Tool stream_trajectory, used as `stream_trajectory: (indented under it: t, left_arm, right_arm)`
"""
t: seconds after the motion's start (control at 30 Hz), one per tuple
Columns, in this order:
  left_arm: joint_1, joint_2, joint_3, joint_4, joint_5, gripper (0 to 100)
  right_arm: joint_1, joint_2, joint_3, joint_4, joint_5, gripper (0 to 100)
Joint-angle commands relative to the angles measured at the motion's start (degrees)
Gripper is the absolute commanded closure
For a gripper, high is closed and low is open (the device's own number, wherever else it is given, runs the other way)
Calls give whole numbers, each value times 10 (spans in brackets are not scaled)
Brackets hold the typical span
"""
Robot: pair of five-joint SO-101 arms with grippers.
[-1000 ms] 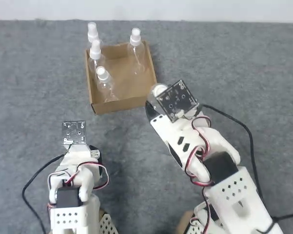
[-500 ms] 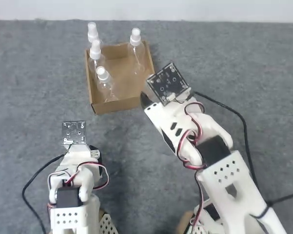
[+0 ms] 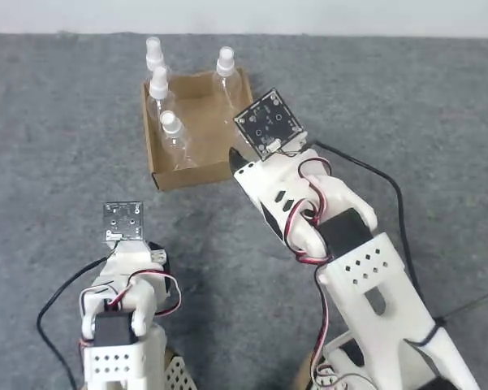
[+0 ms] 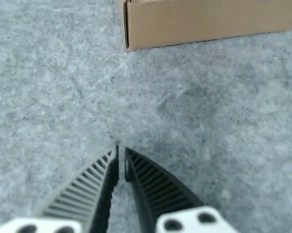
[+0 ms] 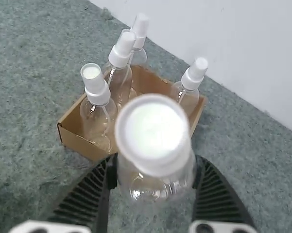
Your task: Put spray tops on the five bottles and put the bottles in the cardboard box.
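Four capped bottles (image 3: 172,134) stand at the cardboard box (image 3: 191,174) from above, our right arm (image 3: 308,211) over its near corner. Left wrist: our left gripper (image 4: 120,158) hangs pinched together, empty. Right wrist: our right gripper (image 5: 153,167) clasps the fifth bottle (image 5: 153,131), clear and white-topped; we judge lowering it into the box's free space comes next.

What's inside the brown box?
Four clear bottles with white spray tops stand in the cardboard box: one near, one behind it, one at the far side, one at the far corner. The right arm hides the near corner.
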State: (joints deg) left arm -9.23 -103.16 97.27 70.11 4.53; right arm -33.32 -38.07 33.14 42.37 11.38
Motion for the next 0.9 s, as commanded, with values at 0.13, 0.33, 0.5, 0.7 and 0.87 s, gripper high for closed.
stream_trajectory:
  t: [0.13, 0.33, 0.5, 0.7, 0.87]
  left_arm:
    - [-2, 2, -7, 4, -7, 988]
    - [-2, 2, -7, 4, -7, 988]
    - [-2, 2, -7, 4, -7, 988]
    - [-2, 2, -7, 4, -7, 988]
    - [-2, 2, -7, 4, -7, 988]
  right_arm:
    - [6, 36, -66, -3, -4, 880]
    - [6, 76, -105, -3, -4, 880]
    - [8, 107, -129, -4, -4, 880]
    - [8, 137, -155, -4, -5, 880]
    - [8, 167, -182, -4, -5, 880]
